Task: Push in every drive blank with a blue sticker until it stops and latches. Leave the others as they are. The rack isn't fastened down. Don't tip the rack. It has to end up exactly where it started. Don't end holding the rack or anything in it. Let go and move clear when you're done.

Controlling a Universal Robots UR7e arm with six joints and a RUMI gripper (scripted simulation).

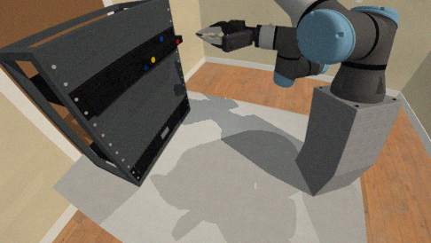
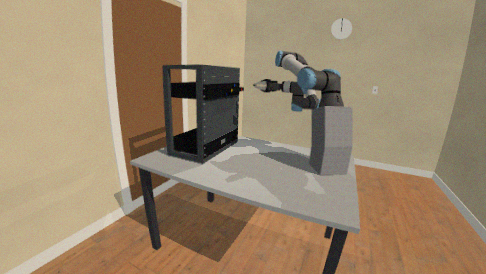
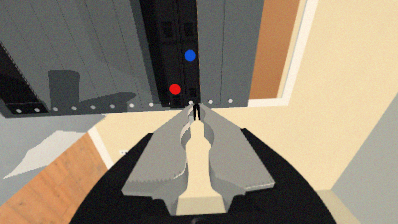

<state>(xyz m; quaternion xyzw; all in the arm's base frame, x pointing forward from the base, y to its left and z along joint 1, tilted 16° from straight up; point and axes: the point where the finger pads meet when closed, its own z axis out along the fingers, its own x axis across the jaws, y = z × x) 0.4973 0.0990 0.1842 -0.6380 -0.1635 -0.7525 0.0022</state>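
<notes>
A dark grey rack [image 1: 102, 89] stands on the table at the left; it also shows in the exterior view [image 2: 202, 112]. Its black drive row holds blanks with coloured stickers: a blue one [image 1: 161, 38], a red one [image 1: 177, 41] that sticks out a little at the rack's edge, a yellow one [image 1: 152, 59] and another blue one [image 1: 146, 67]. My gripper [image 1: 200, 33] is shut and empty, in the air a short way in front of the rack's upper right corner, apart from it. In the wrist view the fingertips point just below the red sticker [image 3: 174, 89] and the blue sticker [image 3: 190, 55].
The arm's grey pedestal [image 1: 341, 137] stands on the table at the right. A brown door [image 2: 145, 75] is behind the rack. The table's edge runs close behind and beside the rack.
</notes>
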